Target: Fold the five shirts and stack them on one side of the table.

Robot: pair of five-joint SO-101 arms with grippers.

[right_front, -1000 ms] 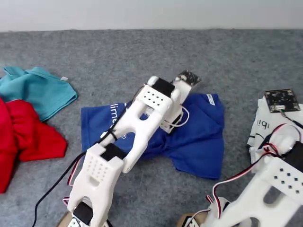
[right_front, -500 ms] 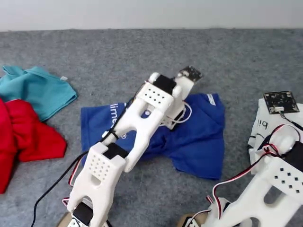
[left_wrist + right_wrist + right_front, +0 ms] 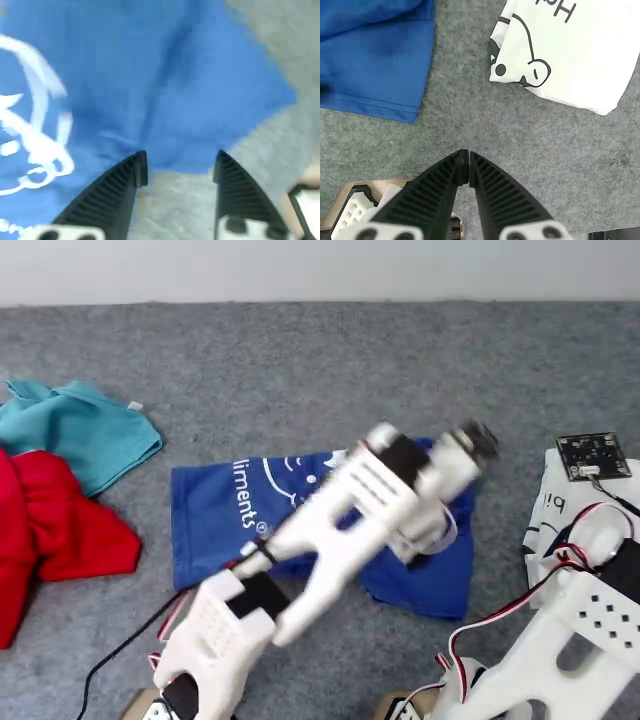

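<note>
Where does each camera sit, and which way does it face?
High view: above table, looking down; left arm over blue shirt, right arm nearby.
Left wrist: looks down at blue shirt's edge; open left gripper.
Right wrist: looks down at table beside white shirt; shut right gripper.
Shared: all show the blue shirt.

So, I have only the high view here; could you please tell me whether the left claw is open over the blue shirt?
Observer: Yes, the left claw is open, its tips at the edge of the blue shirt.
Operator: Thank you. And is the right claw holding anything?
Observer: No, the right claw is shut and empty, above bare table between the blue shirt and the white shirt.
</note>
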